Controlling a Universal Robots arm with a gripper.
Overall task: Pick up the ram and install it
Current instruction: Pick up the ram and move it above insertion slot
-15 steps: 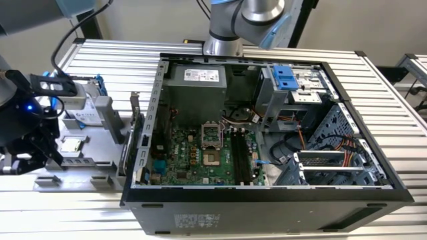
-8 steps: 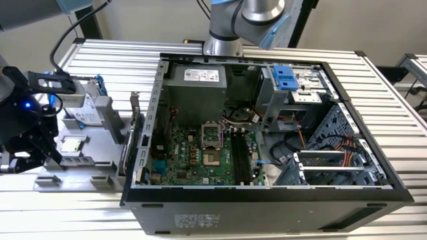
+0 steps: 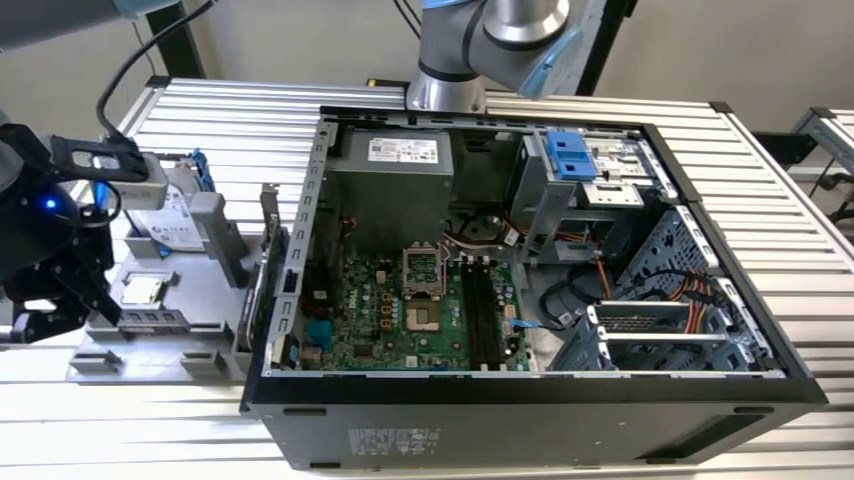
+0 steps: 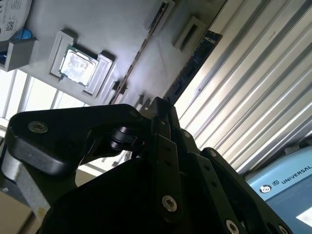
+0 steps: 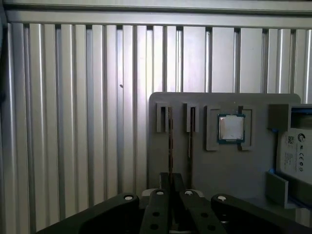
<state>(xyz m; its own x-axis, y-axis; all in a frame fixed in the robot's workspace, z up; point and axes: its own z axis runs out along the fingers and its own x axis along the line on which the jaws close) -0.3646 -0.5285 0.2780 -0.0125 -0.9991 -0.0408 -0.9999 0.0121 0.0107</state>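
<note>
Your gripper hangs at the exterior view's left edge, over the lower-left part of the grey holder. The holder sits on the ribbed table beside the open computer case. The jaws are clenched on the ram.

In the first wrist view the gripper's dark linkage lines up with the ram, a thin stick held on edge above the holder. Its edge runs straight toward the gripper. A second thin stick stands in the neighbouring slot, just beside it. The square processor lies in its recess next along, and the hard drive is beyond that.

In the exterior view the ram's place is the frame's lower left, in the gripper, well apart from the motherboard inside the case.
</note>
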